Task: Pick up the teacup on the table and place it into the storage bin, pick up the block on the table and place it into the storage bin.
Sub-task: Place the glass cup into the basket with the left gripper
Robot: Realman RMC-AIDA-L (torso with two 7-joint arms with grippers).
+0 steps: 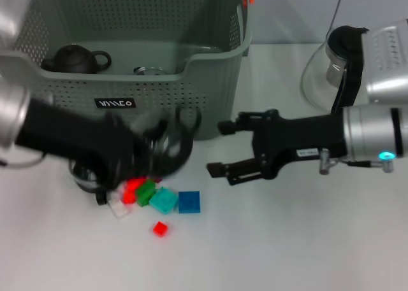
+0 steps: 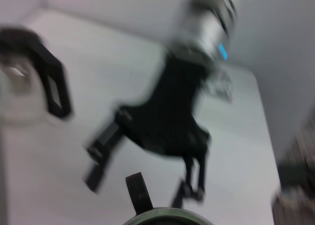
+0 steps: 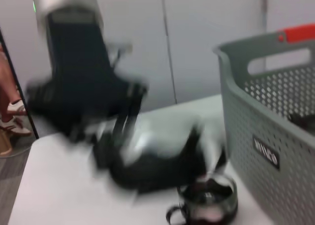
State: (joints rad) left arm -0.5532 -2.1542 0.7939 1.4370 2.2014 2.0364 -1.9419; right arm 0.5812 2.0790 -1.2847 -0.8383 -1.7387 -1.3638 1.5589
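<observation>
The grey-green storage bin stands at the back left, also seen in the right wrist view. My left gripper is a blur just in front of it, over a glass teacup with a dark handle. The cup is not gripped; the gripper holds a different, dark glass pot. Its rim shows in the left wrist view. Several blocks lie by the left gripper: red, green, teal, blue, and a small red one. My right gripper hovers open to the right of them, holding nothing.
A dark teapot and a small glass piece sit inside the bin. A glass pitcher with a black handle stands at the back right, behind my right arm. A clear block lies beside the red one.
</observation>
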